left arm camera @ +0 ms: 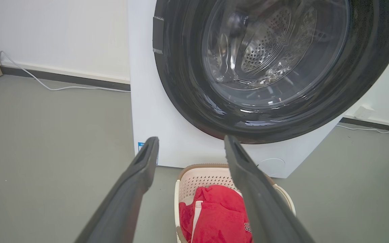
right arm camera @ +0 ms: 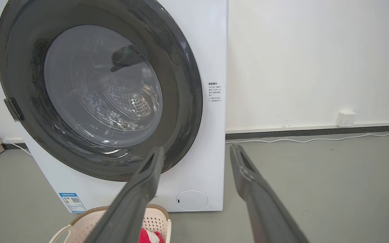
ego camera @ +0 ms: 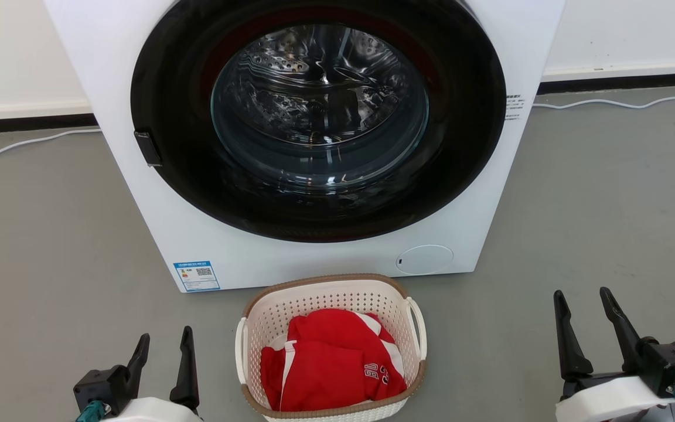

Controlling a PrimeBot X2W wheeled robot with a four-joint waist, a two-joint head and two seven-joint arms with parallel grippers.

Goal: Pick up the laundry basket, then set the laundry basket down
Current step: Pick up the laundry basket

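Note:
The laundry basket (ego camera: 393,305) stands on the grey floor just in front of the washing machine, cream-white and perforated with a brown rim and white loop handles. A red and white garment (ego camera: 329,366) lies inside it. My left gripper (ego camera: 163,346) is open, low at the basket's left, apart from it. My right gripper (ego camera: 582,298) is open, further off at the basket's right. In the left wrist view the basket (left arm camera: 201,175) sits between and below the open fingers (left arm camera: 140,172). The right wrist view catches the basket (right arm camera: 154,219) at the bottom left, beside the open gripper (right arm camera: 197,152).
A large white washing machine (ego camera: 138,193) with a round dark glass door, shut, rises right behind the basket. White cables (ego camera: 607,104) run along the skirting on both sides. Wall sockets (right arm camera: 345,118) sit low on the right wall. Grey floor lies on either side.

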